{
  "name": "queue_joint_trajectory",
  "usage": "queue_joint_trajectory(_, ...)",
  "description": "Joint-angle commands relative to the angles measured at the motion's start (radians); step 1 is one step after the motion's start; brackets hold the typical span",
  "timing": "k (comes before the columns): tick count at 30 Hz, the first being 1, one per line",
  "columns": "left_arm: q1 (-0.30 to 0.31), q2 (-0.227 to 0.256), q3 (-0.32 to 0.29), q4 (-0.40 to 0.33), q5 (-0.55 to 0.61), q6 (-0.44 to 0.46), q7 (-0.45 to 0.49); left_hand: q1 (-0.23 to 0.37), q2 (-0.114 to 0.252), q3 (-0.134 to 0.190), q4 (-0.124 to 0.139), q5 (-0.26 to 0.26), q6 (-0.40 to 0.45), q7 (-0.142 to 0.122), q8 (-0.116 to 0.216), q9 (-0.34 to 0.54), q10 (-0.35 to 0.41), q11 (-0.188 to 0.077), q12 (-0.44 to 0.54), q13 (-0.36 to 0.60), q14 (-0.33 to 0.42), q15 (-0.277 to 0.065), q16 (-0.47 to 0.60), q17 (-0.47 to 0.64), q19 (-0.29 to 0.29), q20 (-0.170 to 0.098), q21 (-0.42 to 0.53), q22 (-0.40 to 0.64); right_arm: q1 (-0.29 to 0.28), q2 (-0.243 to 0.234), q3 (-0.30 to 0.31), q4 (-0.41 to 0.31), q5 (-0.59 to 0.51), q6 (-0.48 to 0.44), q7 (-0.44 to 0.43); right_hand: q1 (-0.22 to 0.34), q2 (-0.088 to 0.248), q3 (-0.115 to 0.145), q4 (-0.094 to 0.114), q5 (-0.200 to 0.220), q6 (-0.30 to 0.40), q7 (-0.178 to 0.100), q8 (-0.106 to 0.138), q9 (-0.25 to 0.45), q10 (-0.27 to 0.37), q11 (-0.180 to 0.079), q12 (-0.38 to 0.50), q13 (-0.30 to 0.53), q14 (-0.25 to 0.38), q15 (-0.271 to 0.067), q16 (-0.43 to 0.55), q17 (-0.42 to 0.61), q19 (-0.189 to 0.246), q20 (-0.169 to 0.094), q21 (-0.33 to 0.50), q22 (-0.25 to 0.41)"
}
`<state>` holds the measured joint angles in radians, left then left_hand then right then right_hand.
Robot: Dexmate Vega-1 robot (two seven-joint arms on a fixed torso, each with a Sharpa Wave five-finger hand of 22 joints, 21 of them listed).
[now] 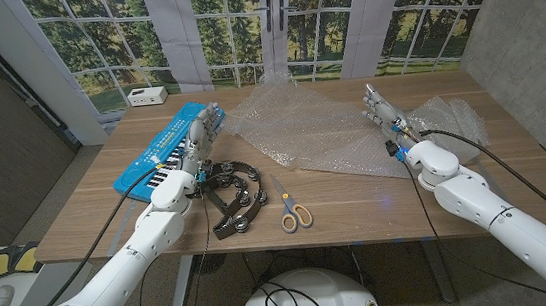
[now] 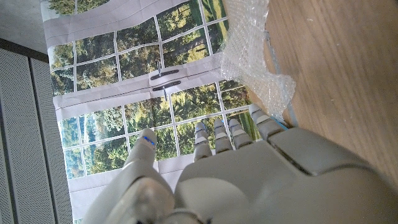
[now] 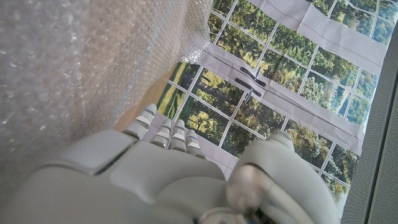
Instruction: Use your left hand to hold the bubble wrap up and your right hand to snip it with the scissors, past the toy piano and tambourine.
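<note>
Currently no task step has begun. Head view: the left hand [image 1: 201, 135] stands over the toy piano [image 1: 164, 147], fingers extended, grasping nothing. The right hand [image 1: 384, 112] is likewise released, beside the bubble wrap [image 1: 325, 123], which lies spread at far centre of the table [image 1: 358, 200]. One pair of scissors [image 1: 293, 212] lies untouched near the front edge, right of one tambourine [image 1: 228, 189]. Judged next move: the right hand must reach near-left for the scissors while the left crosses right to the wrap.

Left wrist view: fingers [image 2: 219, 138] straight, wrap edge [image 2: 255, 62] beyond them, apart.

Right wrist view: fingers [image 3: 169, 134] open alongside the wrap [image 3: 81, 68].
</note>
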<state>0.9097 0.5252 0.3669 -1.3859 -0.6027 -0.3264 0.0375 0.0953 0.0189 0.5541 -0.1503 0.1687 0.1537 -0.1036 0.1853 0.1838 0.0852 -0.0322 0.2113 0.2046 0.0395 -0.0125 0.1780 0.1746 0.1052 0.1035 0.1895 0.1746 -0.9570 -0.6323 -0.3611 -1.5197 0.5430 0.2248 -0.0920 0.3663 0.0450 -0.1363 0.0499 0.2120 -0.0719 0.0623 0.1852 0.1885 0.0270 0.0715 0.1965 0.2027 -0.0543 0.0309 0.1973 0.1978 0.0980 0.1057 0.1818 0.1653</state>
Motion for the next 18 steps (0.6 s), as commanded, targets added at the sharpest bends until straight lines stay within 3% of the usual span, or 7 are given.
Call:
queue_joint_trajectory(1, 0.032, 0.0, 0.014, -0.066, 0.04, 0.039, 0.079, 0.01, -0.002, 0.006, 0.002, 0.003, 0.01, -0.003, 0.007, 0.003, 0.009, -0.002, 0.005, 0.001, 0.007, -0.008, 0.007, 0.003, 0.01, -0.007, 0.007, 0.002, -0.03, -0.023, 0.005, -0.003, -0.036, 0.04, 0.001, 0.007, 0.004, 0.0, -0.006, 0.002, 0.002, 0.006, 0.006, 0.004, 0.003, 0.01, 0.008, 0.002, 0.0, 0.01, 0.003, 0.005, -0.003, 0.01, 0.004, 0.005)
queue_joint_trajectory(6, 0.028, -0.014, 0.021, -0.06, 0.033, 0.045, 0.078, 0.011, -0.001, 0.007, 0.001, 0.003, 0.012, -0.003, 0.007, 0.003, 0.01, -0.001, 0.006, 0.0, 0.008, -0.009, 0.007, 0.003, 0.013, -0.008, 0.008, 0.002, -0.041, -0.046, 0.002, -0.042, -0.079, 0.015, -0.032, 0.004, 0.002, -0.001, -0.006, 0.001, 0.002, 0.006, 0.008, 0.004, 0.002, 0.02, 0.008, 0.002, -0.008, 0.019, 0.002, 0.006, -0.005, 0.022, 0.004, 0.005)
queue_joint_trajectory(10, 0.043, -0.027, 0.01, -0.068, 0.021, -0.008, 0.066, 0.013, -0.001, 0.007, 0.001, 0.003, 0.012, -0.002, 0.007, 0.003, 0.002, 0.004, 0.003, 0.0, -0.005, 0.0, 0.002, 0.002, 0.006, -0.007, 0.005, 0.002, -0.031, -0.054, 0.011, -0.037, -0.039, -0.009, 0.005, 0.005, 0.004, -0.001, -0.007, 0.0, 0.0, 0.006, 0.008, 0.004, -0.005, 0.025, 0.006, 0.003, -0.024, 0.022, -0.003, 0.006, -0.012, 0.021, 0.002, 0.005)
queue_joint_trajectory(18, 0.044, -0.016, 0.017, -0.088, 0.031, 0.019, 0.071, 0.013, -0.001, 0.006, 0.001, 0.002, 0.008, 0.003, 0.005, 0.003, -0.01, 0.007, -0.001, -0.001, -0.021, -0.002, -0.001, 0.003, -0.001, -0.009, 0.002, 0.002, -0.027, -0.066, 0.004, -0.052, -0.096, -0.027, -0.038, 0.008, 0.007, 0.001, -0.01, 0.0, -0.008, 0.01, 0.006, 0.004, -0.007, 0.022, 0.006, 0.003, -0.034, 0.024, -0.005, 0.005, -0.018, 0.02, 0.001, 0.005)
